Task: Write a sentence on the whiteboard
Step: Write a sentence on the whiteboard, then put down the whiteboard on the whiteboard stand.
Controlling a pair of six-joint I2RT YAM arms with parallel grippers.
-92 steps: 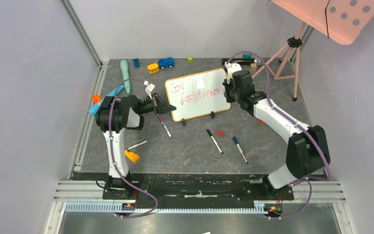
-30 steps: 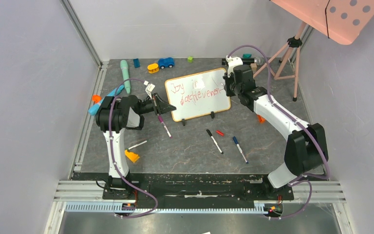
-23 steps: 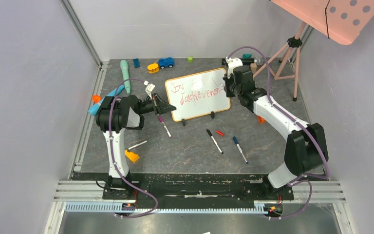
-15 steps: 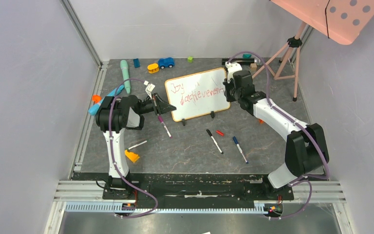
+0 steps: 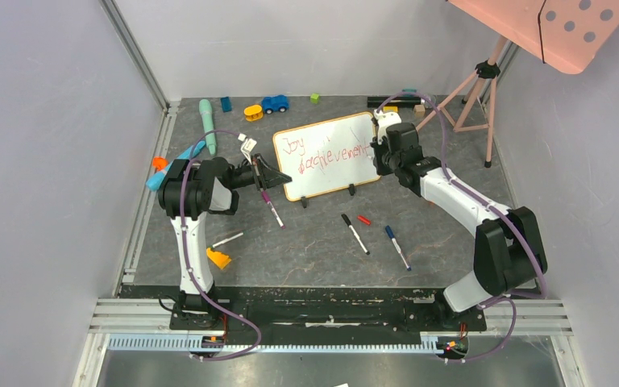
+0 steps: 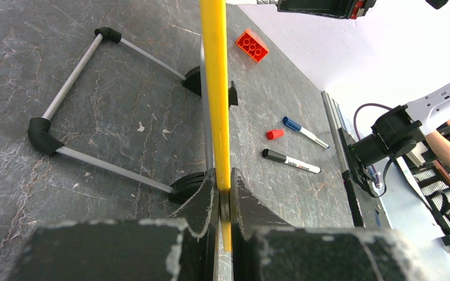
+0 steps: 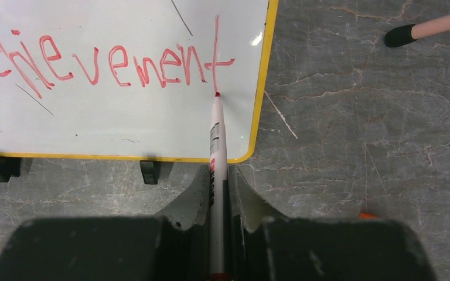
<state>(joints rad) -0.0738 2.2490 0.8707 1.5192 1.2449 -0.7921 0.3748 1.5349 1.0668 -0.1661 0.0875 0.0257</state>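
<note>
The whiteboard (image 5: 328, 171) stands propped on the bench (image 5: 306, 258) between your two hands. The end of its red sentence (image 7: 108, 67) sits just ahead of your right hand (image 7: 219, 175). That hand is clamped on a red marker (image 7: 215, 132), whose tip touches the board below the last letter. Your left hand (image 6: 221, 190) is pinched on the board's yellow frame (image 6: 215, 88). Nearer the arm bases than either hand lie a black marker (image 5: 355, 234), a red cap (image 5: 363, 219) and a blue marker (image 5: 396, 247).

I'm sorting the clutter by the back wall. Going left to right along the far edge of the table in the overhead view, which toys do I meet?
teal handled tool → dark blue block → yellow toy → blue toy car → small green cube
</note>
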